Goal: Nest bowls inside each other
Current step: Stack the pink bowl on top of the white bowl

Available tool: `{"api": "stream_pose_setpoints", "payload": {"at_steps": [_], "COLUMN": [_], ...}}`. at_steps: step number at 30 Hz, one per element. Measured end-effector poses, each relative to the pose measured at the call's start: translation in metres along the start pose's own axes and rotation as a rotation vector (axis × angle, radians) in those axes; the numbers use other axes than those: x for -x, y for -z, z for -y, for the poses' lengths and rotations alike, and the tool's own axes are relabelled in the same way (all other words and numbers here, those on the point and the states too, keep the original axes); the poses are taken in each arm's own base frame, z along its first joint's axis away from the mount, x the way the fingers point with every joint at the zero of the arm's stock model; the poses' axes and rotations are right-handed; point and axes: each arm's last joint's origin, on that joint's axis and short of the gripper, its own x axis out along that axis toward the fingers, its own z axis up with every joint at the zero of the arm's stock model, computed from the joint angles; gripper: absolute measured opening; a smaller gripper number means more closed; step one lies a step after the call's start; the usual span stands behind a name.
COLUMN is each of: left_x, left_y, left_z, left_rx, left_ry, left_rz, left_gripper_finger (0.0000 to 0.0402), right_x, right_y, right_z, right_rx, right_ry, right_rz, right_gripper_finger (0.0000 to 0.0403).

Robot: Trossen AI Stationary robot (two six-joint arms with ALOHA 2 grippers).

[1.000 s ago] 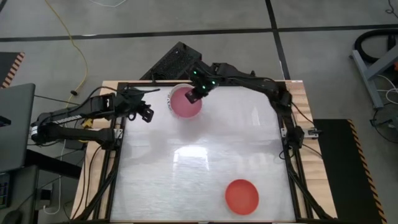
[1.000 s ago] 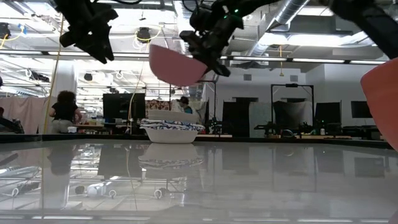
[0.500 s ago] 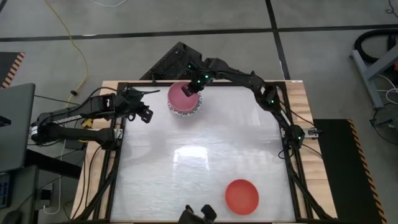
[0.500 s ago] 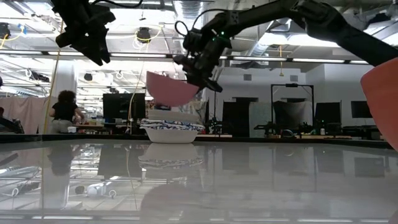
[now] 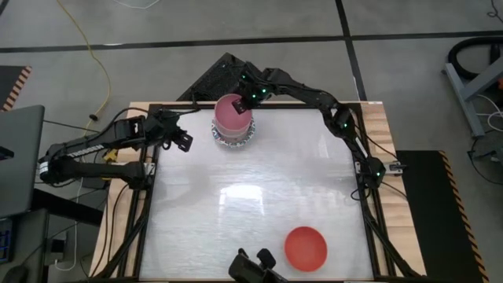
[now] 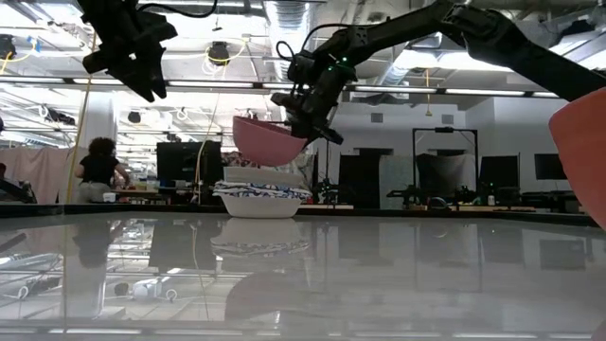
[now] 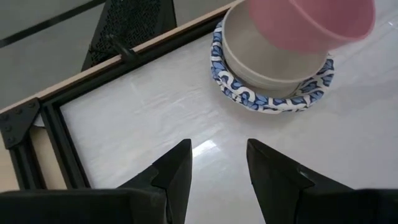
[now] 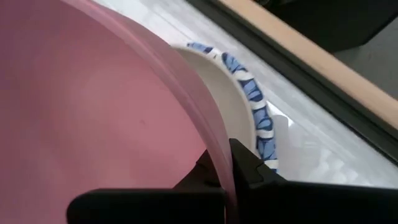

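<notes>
A pink bowl point(image 5: 233, 112) hangs over a stack of bowls point(image 5: 234, 138) at the table's far left, with my right gripper point(image 5: 250, 98) shut on it. The stack rests on its base: a blue-patterned bowl point(image 7: 273, 99) holding a plain white bowl point(image 7: 261, 65). In the low view the pink bowl point(image 6: 270, 140) hangs just above the stack point(image 6: 260, 199). A red bowl point(image 5: 305, 247) sits near the table's near right corner. My left gripper point(image 5: 185, 141) hovers open to the left of the stack, and its fingers point(image 7: 180, 168) hold nothing. My right gripper pinches the pink bowl's rim point(image 8: 214, 152) on the far right side of the bowl, one finger inside the bowl and one outside. The fingers come slanting down from the far right. The bowl hangs clear of the stack, opening up, slightly tilted.
Black frame rails point(image 5: 149, 196) run along the table's edges. A black perforated panel point(image 5: 216, 79) lies beyond the far edge. A dark object point(image 5: 253, 267) pokes in at the near edge. The middle of the white tabletop point(image 5: 251, 196) is bare.
My right gripper has carried the pink bowl toward the table's far edge and down. The bowl now sits over the stack and hangs more level than before.
</notes>
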Motion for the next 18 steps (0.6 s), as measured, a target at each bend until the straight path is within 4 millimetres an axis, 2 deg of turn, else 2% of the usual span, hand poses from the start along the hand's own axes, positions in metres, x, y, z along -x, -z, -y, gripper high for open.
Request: {"api": "stream_pose_setpoints", "payload": {"at_steps": [5, 11, 18], "left_x": [-0.001, -0.002, -0.002], "left_y": [-0.001, -0.002, -0.002], "left_z": [-0.002, -0.004, -0.004], "left_rx": [-0.003, -0.002, -0.006], "left_ry": [-0.013, -0.016, -0.011], "left_rz": [0.0, -0.003, -0.007], "left_gripper_finger": [0.0142, 0.0142, 0.0142], "right_x": [-0.011, -0.04, -0.04], "right_y": [0.0, 0.007, 0.005], "right_z": [0.0, 0.008, 0.009], "right_rx": [0.012, -0.017, -0.018], "right_ry": [-0.019, -0.008, -0.012], "right_rz": [0.003, -0.061, -0.046], "right_gripper_finger": [0.001, 0.001, 0.001]}}
